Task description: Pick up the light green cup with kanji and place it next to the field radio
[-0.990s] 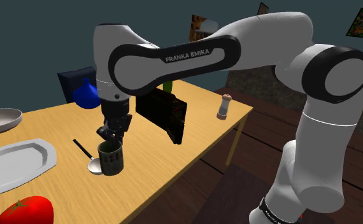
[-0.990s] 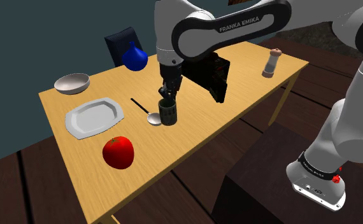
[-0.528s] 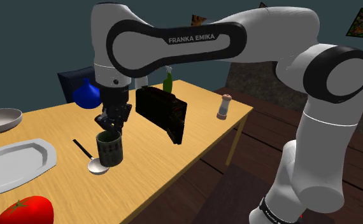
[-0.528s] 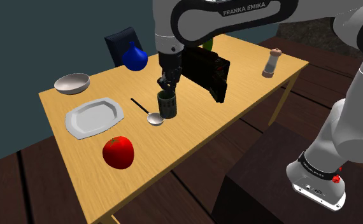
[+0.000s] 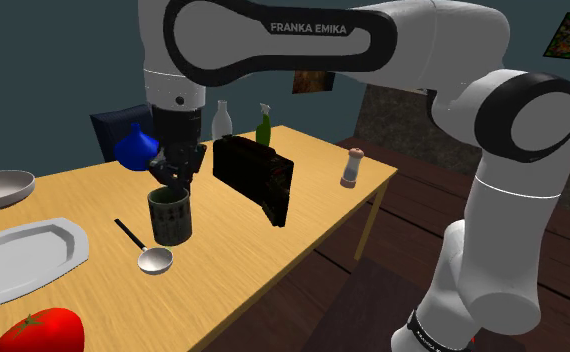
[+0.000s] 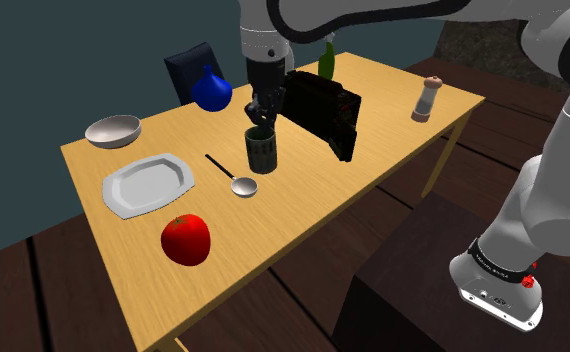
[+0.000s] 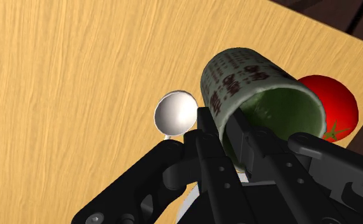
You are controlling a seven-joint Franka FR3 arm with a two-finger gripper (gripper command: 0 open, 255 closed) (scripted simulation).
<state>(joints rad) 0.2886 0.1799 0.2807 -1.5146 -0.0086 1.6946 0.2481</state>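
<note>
Nearest the shoulder camera a red tomato (image 5: 35, 333) and a pale plate (image 5: 23, 258) lie on the tabletop (image 5: 83, 200), clear of the work. Just beyond, a metal spoon (image 5: 154, 261) rests with its bowl beside the green cup with kanji (image 5: 171, 220). The black fingers (image 7: 213, 167) are clamped on the cup's rim, one inside the wall and one outside. That pinch suits a cup probably too wide to span. The cup hangs upright under the hand and appears to be just off the tabletop, so the carry looks under way. Past it, near but apart, the black field radio (image 5: 258, 178) stands on edge; the bare wood between seems the natural place to set down. Farther back stand a blue vase (image 5: 136, 150) and two bottles (image 5: 264, 128).
</note>
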